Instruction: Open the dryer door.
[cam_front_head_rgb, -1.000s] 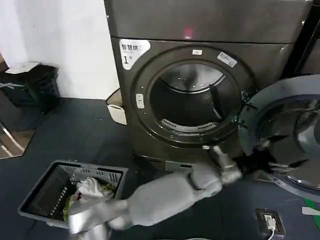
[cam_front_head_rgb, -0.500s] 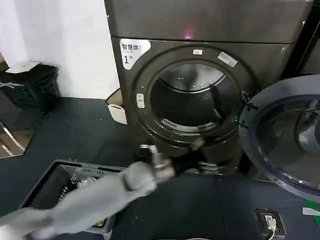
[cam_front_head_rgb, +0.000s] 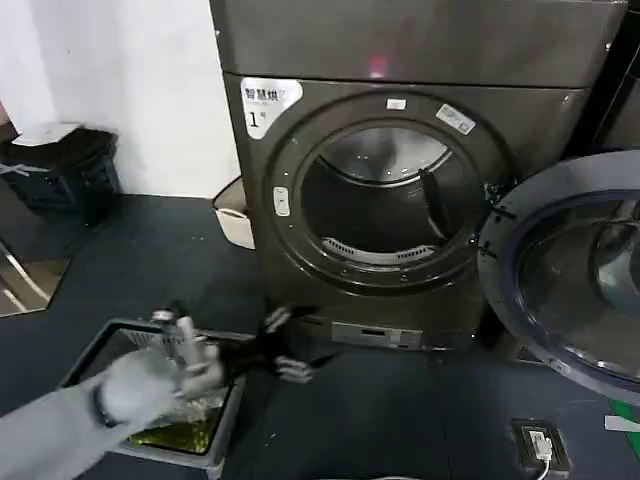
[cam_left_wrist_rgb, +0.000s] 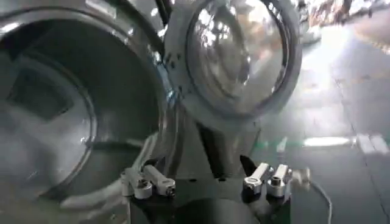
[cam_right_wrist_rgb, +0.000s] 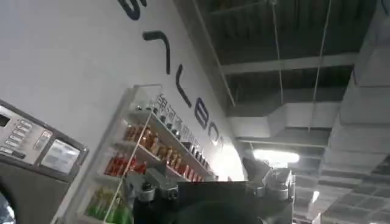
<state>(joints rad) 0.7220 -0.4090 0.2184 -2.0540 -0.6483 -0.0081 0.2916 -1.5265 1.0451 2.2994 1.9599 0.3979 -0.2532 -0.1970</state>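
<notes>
I read the dryer door (cam_front_head_rgb: 575, 270) as already swung wide to the right of the dryer (cam_front_head_rgb: 400, 180), its grey inner face and glass turned toward me and the drum opening (cam_front_head_rgb: 380, 205) fully exposed, so my judgement is that the task is as good as done and the risk now lies in clearing the arm. My left end effector (cam_front_head_rgb: 280, 345) hangs low in front of the machine's base, just beside the laundry basket (cam_front_head_rgb: 100, 350), with its fingers (cam_left_wrist_rgb: 149, 181) spread and nothing between them. The forearm lies across the basket's near corner in the head view, and a careless sweep from there could catch the rim and drag or tip it, spilling the clothes (cam_front_head_rgb: 185, 420) onto the floor (cam_front_head_rgb: 400, 420). A move back toward the machine could also clip the lower front panel. From the left wrist view the door sits well apart from the fingers, so I doubt I would knock it shut. My right end effector (cam_right_wrist_rgb: 207, 185) is parked, pointing up toward a wall and ceiling; its fingers look parted and empty. The small device (cam_front_head_rgb: 540, 443) on the floor lies well clear.
</notes>
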